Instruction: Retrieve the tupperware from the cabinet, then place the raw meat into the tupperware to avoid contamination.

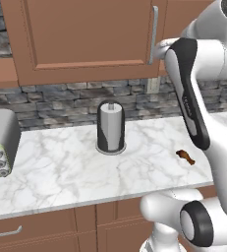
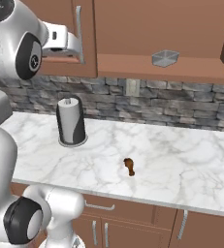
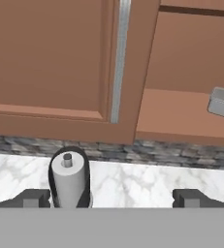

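Fingers (image 3: 111, 197) wide apart, empty, facing cabinet (image 3: 45, 58) handle (image 3: 118, 58); tupperware (image 2: 165, 58) sits on open shelf, raw meat (image 2: 129, 166) waits on bench (image 2: 181, 164).

We see a glossy white robot arm (image 1: 218, 147) built of rounded, tube-like segments with smooth shells. A long black band runs along one link, bearing faint pale lettering too small to read. The joints carry dark round caps ringed in grey (image 2: 30, 60), one at ten o'clock in the right base view. Two small dark grey, blocky finger tips (image 3: 33, 198) sit at six o'clock in the hand view.
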Controlling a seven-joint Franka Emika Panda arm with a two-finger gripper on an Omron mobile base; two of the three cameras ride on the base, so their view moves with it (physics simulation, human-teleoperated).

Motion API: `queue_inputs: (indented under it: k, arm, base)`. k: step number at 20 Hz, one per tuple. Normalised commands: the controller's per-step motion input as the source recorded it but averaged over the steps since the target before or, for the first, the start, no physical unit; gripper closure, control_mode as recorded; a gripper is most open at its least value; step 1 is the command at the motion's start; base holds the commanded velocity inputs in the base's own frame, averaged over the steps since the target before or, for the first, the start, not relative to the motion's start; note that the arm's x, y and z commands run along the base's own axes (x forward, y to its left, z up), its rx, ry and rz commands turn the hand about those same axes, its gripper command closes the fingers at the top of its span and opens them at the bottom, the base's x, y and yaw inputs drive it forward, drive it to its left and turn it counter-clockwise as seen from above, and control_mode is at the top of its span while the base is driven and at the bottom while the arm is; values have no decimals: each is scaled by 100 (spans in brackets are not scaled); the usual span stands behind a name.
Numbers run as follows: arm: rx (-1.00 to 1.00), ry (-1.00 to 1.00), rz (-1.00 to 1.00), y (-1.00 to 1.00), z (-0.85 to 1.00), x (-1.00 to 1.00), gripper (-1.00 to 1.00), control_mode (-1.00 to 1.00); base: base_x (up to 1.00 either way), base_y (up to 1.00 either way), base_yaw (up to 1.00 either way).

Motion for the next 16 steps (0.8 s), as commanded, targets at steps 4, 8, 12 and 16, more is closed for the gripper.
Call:
queue_inputs:
  k: [4,8,12,16]
  arm:
    - [2,0,0,11,0,43,-100,-100]
    - [3,0,1,5,0,41,-100,-100]
    - [4,0,2,0,-5,36,-100,-100]
    - [3,0,3,0,-11,35,-100,-100]
  base:
    - [0,0,0]
    - [0,0,0]
    - [0,0,0]
    - [0,0,0]
